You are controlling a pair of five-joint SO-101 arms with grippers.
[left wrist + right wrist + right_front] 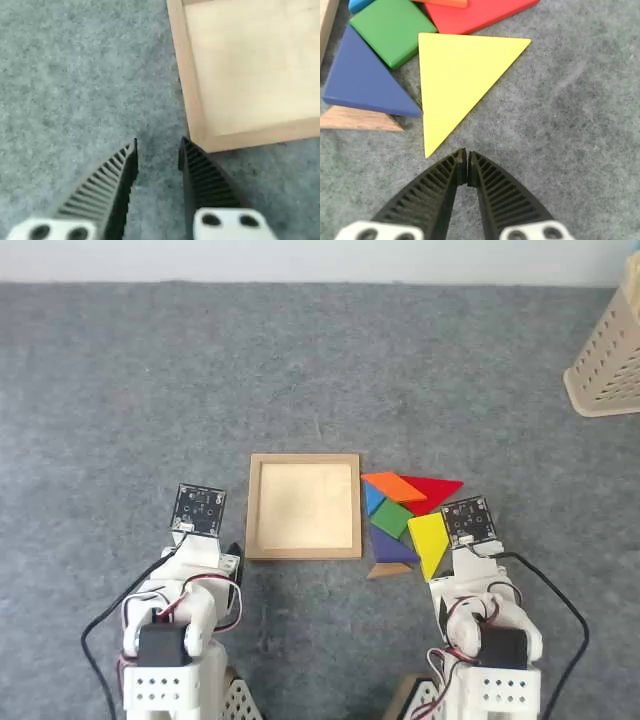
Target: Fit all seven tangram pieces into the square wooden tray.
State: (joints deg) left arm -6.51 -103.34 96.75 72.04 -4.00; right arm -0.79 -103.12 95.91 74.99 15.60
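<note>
Grey felt-like tabletop (150, 370). Square wooden tray (304, 459) at frame centre, holding nothing, with a raised rim and a smooth pale floor. All seven tangram pieces (392, 517) lie just right of it, packed edge to edge, flat and painted.

Left wrist view: left pincer (159, 142) parted, ribbed black jaws over the felt beside a tray corner. A bump could slide the tray.

Right wrist view: right pincer (467, 152) pressed together, near the yellow triangle (455, 80) tip. The pieces lie thin and flush, so likely hard to pinch. Shoving yellow could scatter the indigo triangle (362, 82) and green square (390, 30).
</note>
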